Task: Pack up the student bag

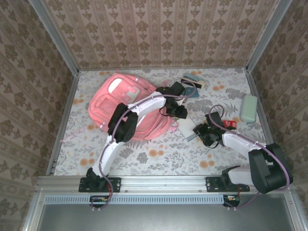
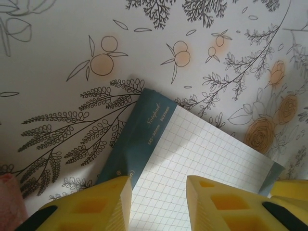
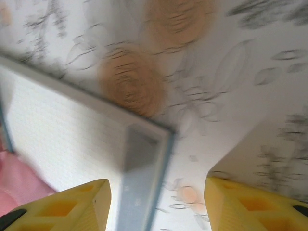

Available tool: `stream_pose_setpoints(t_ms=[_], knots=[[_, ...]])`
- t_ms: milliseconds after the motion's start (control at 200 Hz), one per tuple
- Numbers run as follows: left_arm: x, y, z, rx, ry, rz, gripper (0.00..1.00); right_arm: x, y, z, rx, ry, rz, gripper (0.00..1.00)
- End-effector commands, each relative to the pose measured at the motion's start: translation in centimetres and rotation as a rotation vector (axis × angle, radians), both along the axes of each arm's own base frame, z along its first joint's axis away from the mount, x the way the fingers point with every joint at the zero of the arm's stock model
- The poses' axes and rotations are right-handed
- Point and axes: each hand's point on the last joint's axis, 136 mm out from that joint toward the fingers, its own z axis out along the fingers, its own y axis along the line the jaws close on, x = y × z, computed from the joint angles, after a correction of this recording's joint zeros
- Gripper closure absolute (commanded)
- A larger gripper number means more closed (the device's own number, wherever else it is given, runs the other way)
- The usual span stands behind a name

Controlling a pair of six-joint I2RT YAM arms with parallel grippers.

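nearest the bases, the right claw [image 3: 156, 207] hangs low over the surface [image 1: 159, 159]. its fingers are spread wide with nothing pinched, and the grey-blue corner of a notepad [image 1: 189, 128] sits just inside its left finger. the notepad lies flat, grid page up; as far as i can judge, its long axis slants from near-right to far-left, toward the bag. the left claw [image 2: 159, 207] stands over it from the far side, fingers parted too, straddling the page near its teal binding without gripping it. just beside the notepad and to its left, the student bag [image 1: 126, 103] lies flat on the far-left part of the surface, and the left arm reaches across it. so the bag lies left of both claws, and the left claw looks the nearer one to carry the notepad over. a mint case [image 1: 249, 108] rests well apart at the far right.
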Motion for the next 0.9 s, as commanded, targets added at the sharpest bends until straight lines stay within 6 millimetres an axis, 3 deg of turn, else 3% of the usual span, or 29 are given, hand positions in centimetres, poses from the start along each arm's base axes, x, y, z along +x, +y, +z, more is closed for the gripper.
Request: stream_pose_setpoints(t_ms=[0, 75, 190, 595, 895], knots=[[1.7, 0.7, 3.9, -0.082, -0.017, 0.076, 0.64, 2.2, 2.6, 2.5, 0.073, -0.104, 0.081, 0.43], [2.4, 0.9, 4.6, -0.112, -0.01, 0.101, 0.64, 2.4, 2.8, 2.3, 0.081, -0.097, 0.086, 0.43], [2.9, 1.1, 3.8, -0.095, -0.001, 0.099, 0.64, 2.4, 3.1, 1.6, 0.074, -0.062, 0.099, 0.43], [0.3, 2.5, -2.9, 0.132, 0.066, 0.038, 0.63, 0.3, 1.4, 0.1, -0.017, 0.036, 0.077, 0.4], [-1.2, 2.5, -3.9, 0.176, 0.087, 0.005, 0.65, -0.3, 1.9, -0.9, -0.004, 0.105, 0.09, 0.4]])
